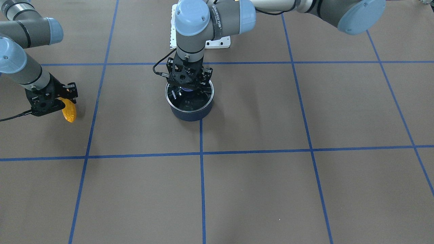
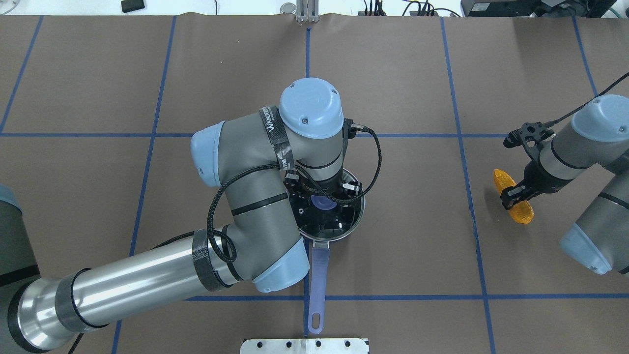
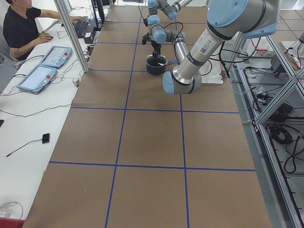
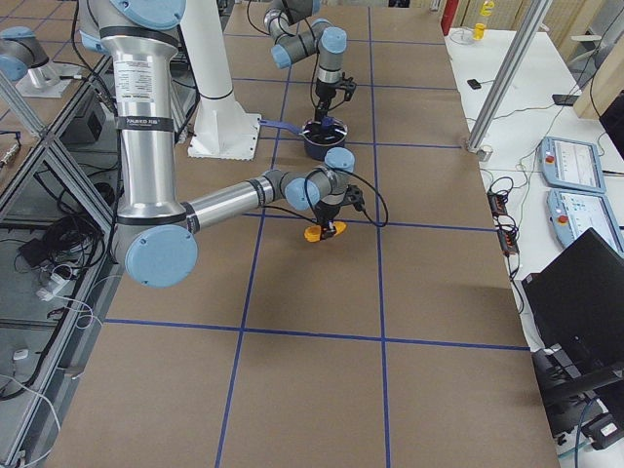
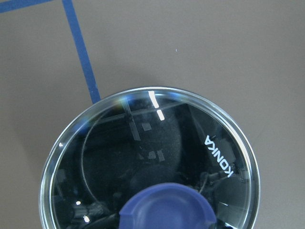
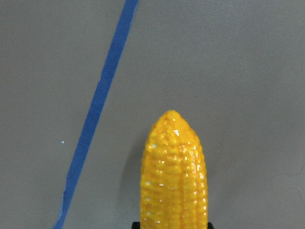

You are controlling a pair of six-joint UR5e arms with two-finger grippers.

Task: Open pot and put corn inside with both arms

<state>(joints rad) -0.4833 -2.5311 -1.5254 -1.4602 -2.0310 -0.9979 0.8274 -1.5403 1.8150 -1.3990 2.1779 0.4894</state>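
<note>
The pot (image 2: 357, 219) stands mid-frame in the overhead view, lid (image 5: 157, 157) on it; the corn (image 2: 503, 180) sits far right.

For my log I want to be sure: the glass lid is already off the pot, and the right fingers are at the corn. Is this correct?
Not quite. The glass lid is still on the pot; the left wrist view shows it seated on the rim, knob in place. The right fingers are indeed at the corn.
</note>
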